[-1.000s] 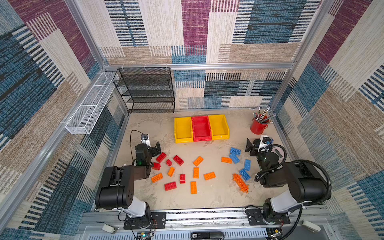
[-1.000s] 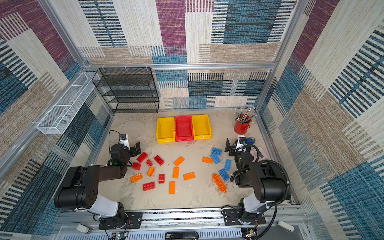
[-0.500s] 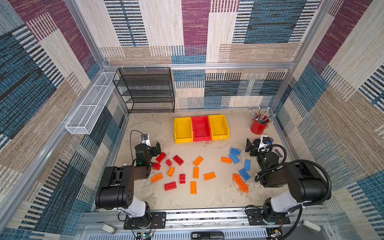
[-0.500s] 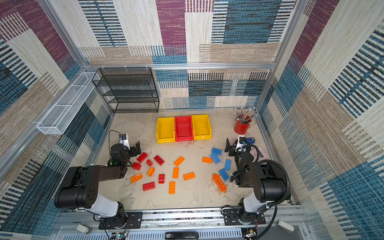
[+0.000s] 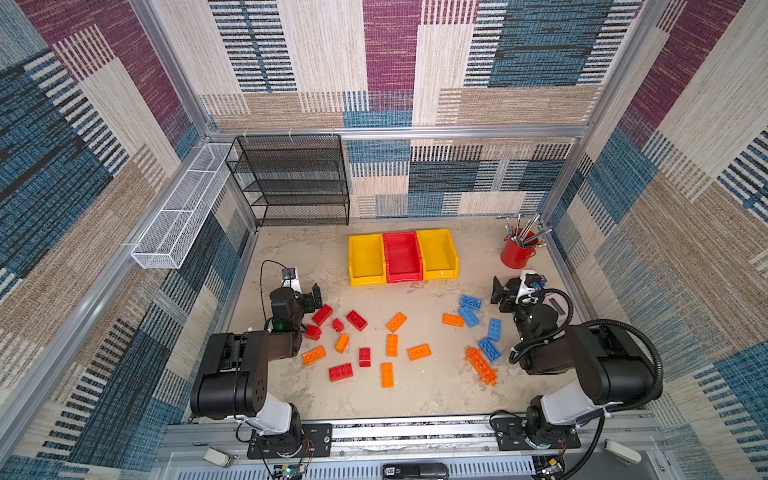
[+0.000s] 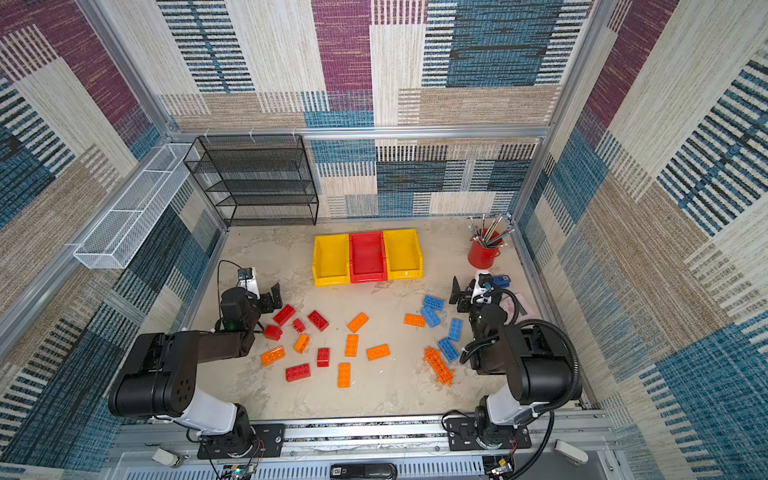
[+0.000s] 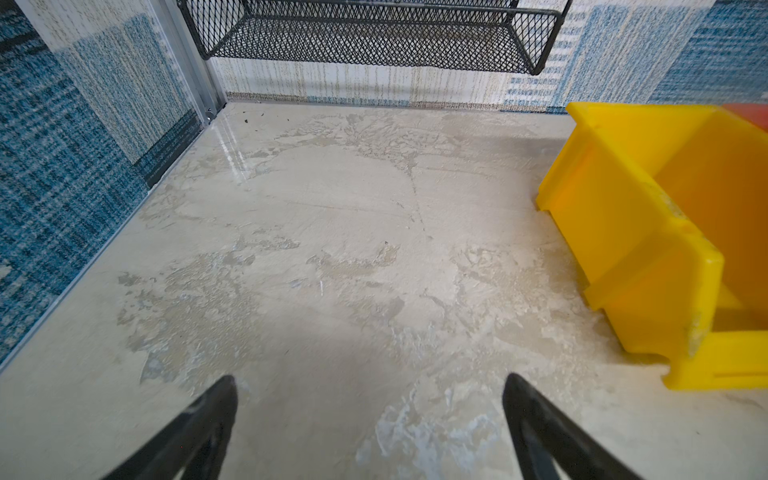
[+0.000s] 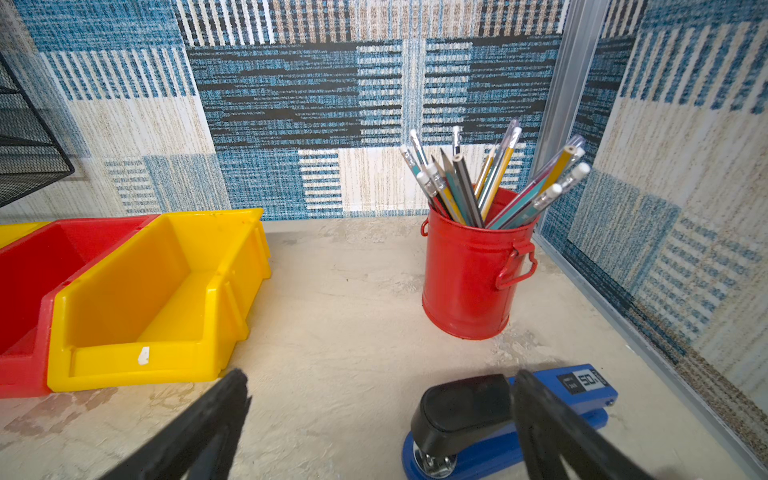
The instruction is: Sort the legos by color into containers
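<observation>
Stapler (image 8: 577, 386) was half hidden from you behind the right gripper (image 8: 380, 374), and one red brick (image 5: 312, 332) sat tucked against the left arm (image 5: 266, 345). That gripper and the left gripper (image 7: 370, 379) both stood spread wide, gripping nothing. The legos (image 5: 392, 345) lay scattered mid-table. The spiky orange piece (image 5: 481, 365) ran 11 to 5 o'clock. The containers (image 5: 402, 259) sat at 12 o'clock, fronts toward 6, with bare table (image 5: 415, 399) between.

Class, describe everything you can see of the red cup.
The red cup is a glossy, metal-looking pail with a loop handle on its side. It stands upright on the table near the back right corner, full of pencils and pens fanning outward. Nothing else touches it; the blue stapler lies apart.
</observation>
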